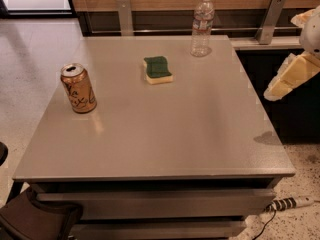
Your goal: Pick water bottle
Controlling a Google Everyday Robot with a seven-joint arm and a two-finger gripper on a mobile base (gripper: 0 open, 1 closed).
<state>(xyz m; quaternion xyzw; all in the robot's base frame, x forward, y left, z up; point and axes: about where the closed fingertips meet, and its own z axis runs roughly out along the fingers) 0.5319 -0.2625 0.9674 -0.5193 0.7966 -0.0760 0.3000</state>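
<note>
The step in hand is the reach, and it has barely begun. The broad, square grey table (175, 129), smooth with a soft sheen, carries everything. The robot's cream-and-yellow gripper (285, 79) hangs off the table's 3 o'clock edge, in the air and holding nothing; it stands fully open.

The small clear plastic water bottle with a white cap and pale label band (202, 26) stands upright at about 1 o'clock on the tabletop, near the far edge and well apart from the gripper.

To do this well, I would bring the gripper in from the 3 o'clock side, level with the tabletop. It should close on the bottle's middle, around the label. The thin, ribbed plastic looks likely to dent, and the bottle seems light and tall enough to tip if nudged before it is held. A centred, gentle squeeze should serve.

The copper-gold aluminium soda can (78, 89), opened and rigid-looking, stands at 9 o'clock. The wavy green-topped yellow sponge (157, 70), soft and flat, lies near 12 o'clock. Both are well apart from that path.
</note>
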